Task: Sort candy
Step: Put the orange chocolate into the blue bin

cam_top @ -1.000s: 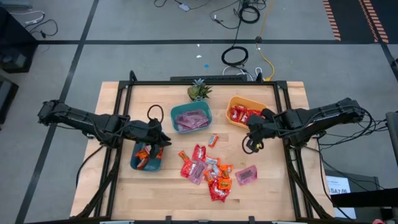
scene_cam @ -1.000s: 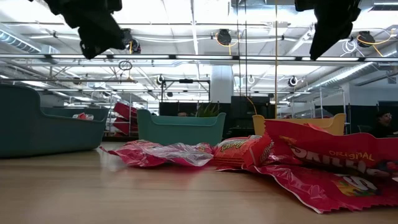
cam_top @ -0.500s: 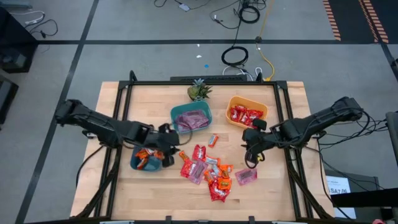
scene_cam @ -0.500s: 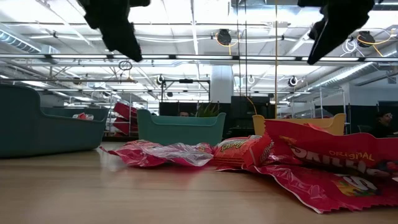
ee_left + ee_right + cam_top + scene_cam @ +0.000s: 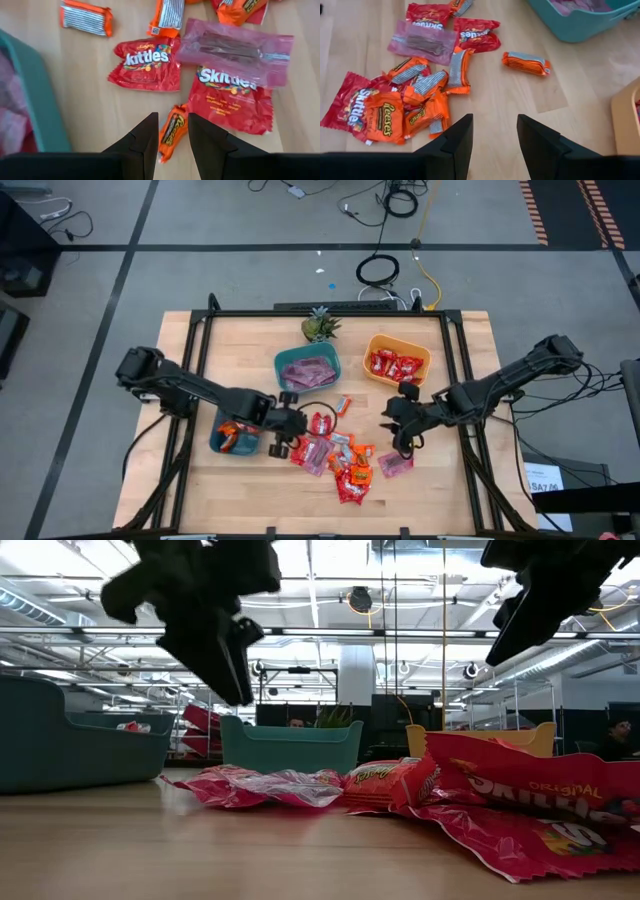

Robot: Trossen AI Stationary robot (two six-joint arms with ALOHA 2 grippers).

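Note:
The candy lies in a loose pile (image 5: pixel 335 455) in the middle of the table: red Skittles packs (image 5: pixel 148 63), orange Reese's packs (image 5: pixel 384 119) and a pink wrapper (image 5: pixel 235 47). My left gripper (image 5: pixel 172 145) hovers open at the pile's left edge, next to the dark teal bowl (image 5: pixel 235 440). A small orange Reese's pack (image 5: pixel 172 131) shows on the table in the gap between its fingers. My right gripper (image 5: pixel 493 135) hangs open over bare wood to the right of the pile. In the low view both grippers (image 5: pixel 232 680) (image 5: pixel 505 645) stand well above the table.
The dark teal bowl holds orange candy. A lighter teal bowl (image 5: pixel 308 370) holds pink candy and an orange bowl (image 5: pixel 397 360) holds red candy. A small green plant (image 5: pixel 320 327) stands at the far edge. One pink pack (image 5: pixel 395 464) and one orange pack (image 5: pixel 343 406) lie apart from the pile.
My left gripper has gone from above the dark teal bowl toward the table's right, to the pile's left edge, sinking and rolling about its own line. My right gripper has left the orange bowl, going toward the near edge and down. The candy has not moved.

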